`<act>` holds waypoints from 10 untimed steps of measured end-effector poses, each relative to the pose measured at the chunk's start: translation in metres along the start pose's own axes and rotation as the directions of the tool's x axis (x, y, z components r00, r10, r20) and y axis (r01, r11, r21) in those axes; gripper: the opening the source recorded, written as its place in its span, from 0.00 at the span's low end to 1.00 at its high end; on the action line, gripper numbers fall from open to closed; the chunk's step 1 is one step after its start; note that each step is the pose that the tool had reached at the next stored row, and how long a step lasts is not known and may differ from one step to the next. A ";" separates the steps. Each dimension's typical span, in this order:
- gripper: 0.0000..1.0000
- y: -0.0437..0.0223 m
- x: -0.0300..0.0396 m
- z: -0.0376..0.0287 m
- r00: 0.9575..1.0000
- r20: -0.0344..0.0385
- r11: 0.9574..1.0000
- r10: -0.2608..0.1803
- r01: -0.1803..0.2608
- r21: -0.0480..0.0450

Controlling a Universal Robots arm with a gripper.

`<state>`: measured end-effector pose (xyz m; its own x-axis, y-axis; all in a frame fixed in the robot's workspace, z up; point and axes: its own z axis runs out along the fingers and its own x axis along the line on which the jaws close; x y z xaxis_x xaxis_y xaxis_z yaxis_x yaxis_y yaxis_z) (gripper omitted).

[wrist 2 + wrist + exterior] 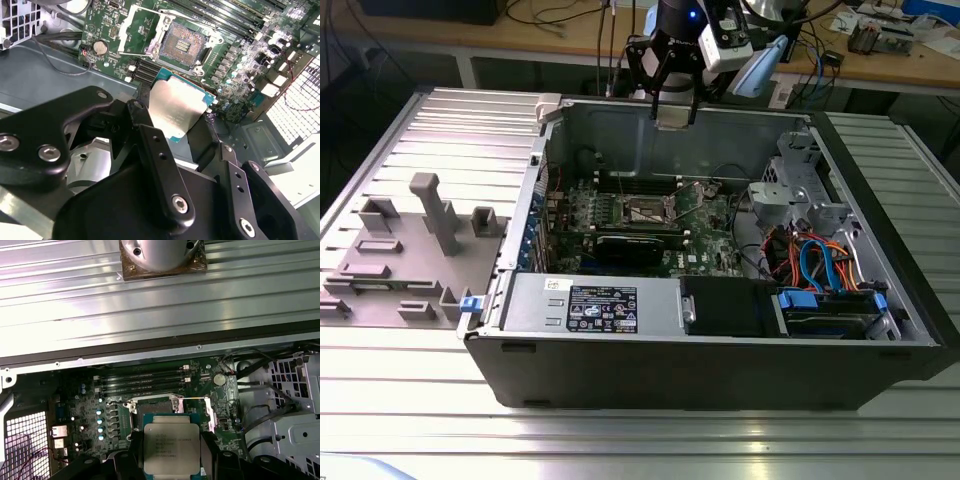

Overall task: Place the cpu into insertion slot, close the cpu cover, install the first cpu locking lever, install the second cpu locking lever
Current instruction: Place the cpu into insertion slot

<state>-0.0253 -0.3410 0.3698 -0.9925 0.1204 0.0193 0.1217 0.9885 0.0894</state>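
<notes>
In the exterior view my gripper (675,108) hangs over the far wall of the open computer case, shut on the cpu (675,120). Both wrist views show the cpu (177,107) (171,447), a flat square with a silver top, clamped edge to edge between the black fingers (134,452). The insertion slot (184,45) (159,409) (648,210) is a dark square socket on the green board, below and apart from the chip, and stands bare. The cpu cover (127,27) is swung open to one side of the socket.
Long black memory slots (142,380) run beside the socket. A power supply (600,305) lies along the case's near side, and a drive cage with orange and blue cables (820,270) is at the exterior view's right. A grey fixture plate (420,250) sits left of the case.
</notes>
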 end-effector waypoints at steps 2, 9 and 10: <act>0.54 0.0000 0.0000 0.0000 1.000 0.000 1.000 0.000 0.000 0.000; 0.54 0.0000 0.0000 0.0000 1.000 0.001 1.000 0.008 -0.008 0.000; 0.54 0.0000 0.0000 0.0000 1.000 0.001 1.000 0.014 -0.014 0.000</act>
<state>-0.0253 -0.3410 0.3698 -0.9908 0.1340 0.0192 0.1352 0.9868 0.0888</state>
